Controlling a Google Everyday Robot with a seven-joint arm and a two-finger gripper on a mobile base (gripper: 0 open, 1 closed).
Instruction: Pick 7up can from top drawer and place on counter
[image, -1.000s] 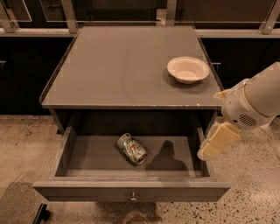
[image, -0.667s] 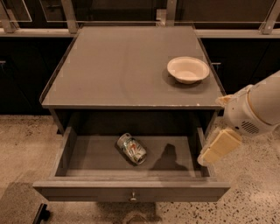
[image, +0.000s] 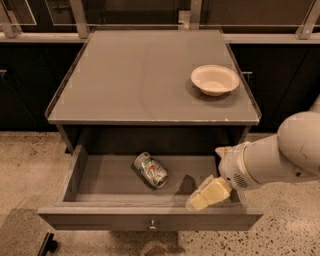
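**A:** Where is the gripper?

**B:** The gripper (image: 207, 195) hangs over the near right part of the open top drawer (image: 100, 220), just above its front edge. It sits on the end of the white arm (image: 280, 157) that reaches in from the right. It carries nothing. The claw is apart.

**A:** And the can?

**B:** The 7up can (image: 150, 170) lies on its side on the drawer floor, near the middle. It is left of the gripper, a little farther back, and apart from it. Its length runs on a diagonal, from far left to near right.

**A:** Which step is this, then?

**B:** The reach, I judge. The drawer is already out and the can is not yet grasped.

**A:** What does the next move call for?

**B:** Travel left and down into the drawer, with the claw turned to straddle the can across its round body. A lying can may roll if nudged, so the approach should be square. After that, lift clear of the drawer front and set the can on bare counter (image: 140, 75), left of the white bowl (image: 215, 79) at the far right.
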